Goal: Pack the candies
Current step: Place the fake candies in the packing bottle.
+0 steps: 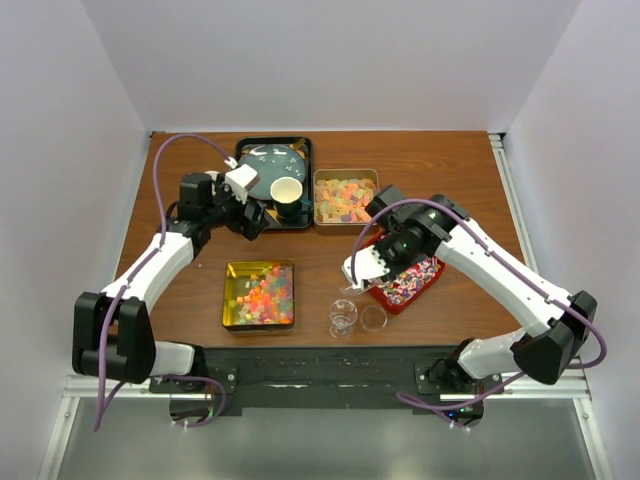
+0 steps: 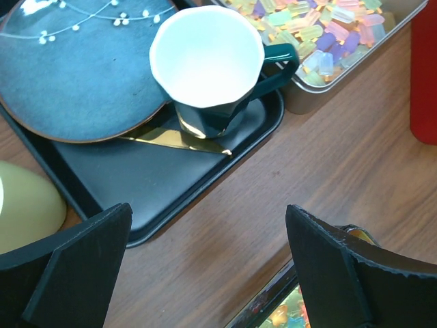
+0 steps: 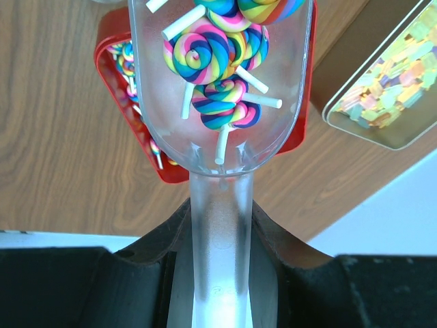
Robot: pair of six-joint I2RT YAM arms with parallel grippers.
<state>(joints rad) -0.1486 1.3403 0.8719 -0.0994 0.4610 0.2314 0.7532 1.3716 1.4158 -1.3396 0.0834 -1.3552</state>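
Three open tins hold the candies: bright cubes in a gold tin, pastel cubes in a silver tin, and rainbow swirl pieces on white sticks in a red tin. My right gripper is shut on the handle of a clear plastic scoop, which holds several swirl candies above the red tin's near corner. My left gripper is open and empty, above the near left corner of the black tray.
The tray carries a blue plate and a dark cup with a white inside; a gold flat piece lies under the cup. Two small glass cups stand near the front edge. A pale yellow rounded thing sits at the left.
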